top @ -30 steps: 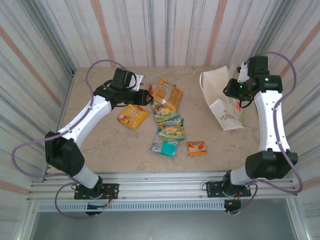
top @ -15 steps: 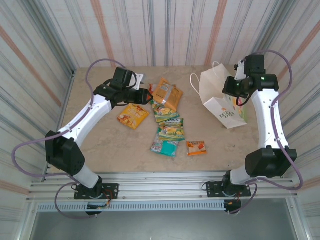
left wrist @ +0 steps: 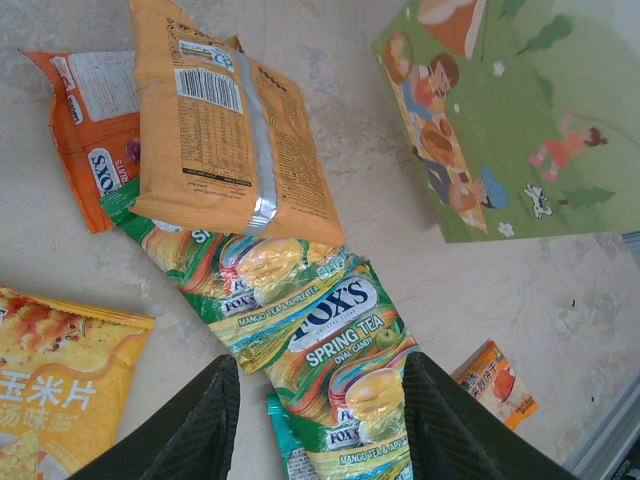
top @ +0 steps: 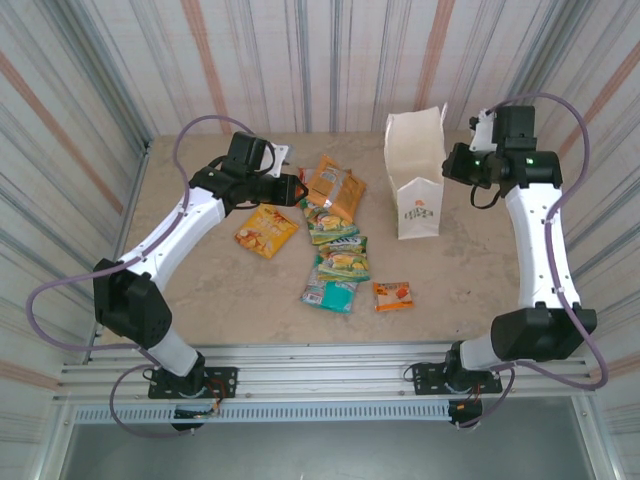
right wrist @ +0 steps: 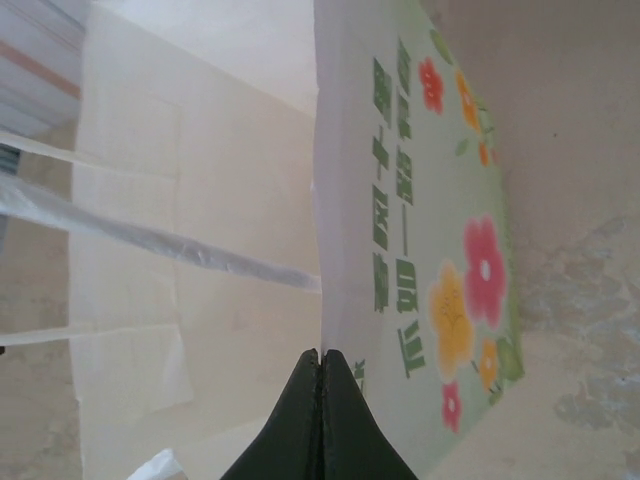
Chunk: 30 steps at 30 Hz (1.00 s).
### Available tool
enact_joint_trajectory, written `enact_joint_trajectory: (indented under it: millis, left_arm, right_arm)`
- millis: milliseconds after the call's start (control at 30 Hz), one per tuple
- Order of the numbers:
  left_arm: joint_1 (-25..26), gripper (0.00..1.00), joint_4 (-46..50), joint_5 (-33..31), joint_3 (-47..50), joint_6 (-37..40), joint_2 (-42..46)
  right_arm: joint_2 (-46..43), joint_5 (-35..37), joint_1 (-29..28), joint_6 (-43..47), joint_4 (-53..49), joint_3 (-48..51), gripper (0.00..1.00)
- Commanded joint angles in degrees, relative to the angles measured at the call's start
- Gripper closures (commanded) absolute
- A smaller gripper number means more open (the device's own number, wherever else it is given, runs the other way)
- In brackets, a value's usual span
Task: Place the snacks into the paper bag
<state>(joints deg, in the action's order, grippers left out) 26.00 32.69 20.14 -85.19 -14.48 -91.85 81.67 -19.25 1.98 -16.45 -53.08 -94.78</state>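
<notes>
A: Right gripper pinched tight on the paper bag rim, bag upright!
B: Left gripper about half open above the snacks, all lying left of the bag.

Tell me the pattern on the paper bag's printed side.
Green cartoon scene with little figures on the paper bag, clearest in the left wrist view.
</notes>
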Motion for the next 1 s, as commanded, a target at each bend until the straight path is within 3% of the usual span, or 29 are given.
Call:
enact_joint_trajectory:
  millis: [0,233,733,800,867,967]
  left_arm:
    - [0.4,0.52,-0.8,0.9,-0.9,-0.4,0.3]
    - [0.4,0.52,-0.8,1.0,-0.4,-0.5,0.4]
    - [0.5,0.51,-0.8,1.4,-0.8,-1.1,-0.6]
    - [0.5,0.51,-0.9,1.5,-0.8,-1.2,-0.7]
    - [0.5,0.51,-0.9,1.4,-0.9,-1.2,-0.9]
    - [0.5,0.50,-0.9,1.5,-1.1,-1.3,-1.3]
  right_arm:
    - [-1.3,-5.0,1.4,-3.1,4.5,4.1,1.00]
    - [-1.1,-8.1,3.4,-5.5,6.9,9.7,1.00]
    - [0.8,-8.4,4.7,-6.1,3.1,7.6,1.00]
    - [0.7,-7.1,4.8,-5.7,2.1,7.1,0.89]
    - [0.7,-6.0,4.9,-5.1,1.2,6.3,0.72]
    - [0.7,-5.6,5.0,-4.2,0.1,5.2,0.57]
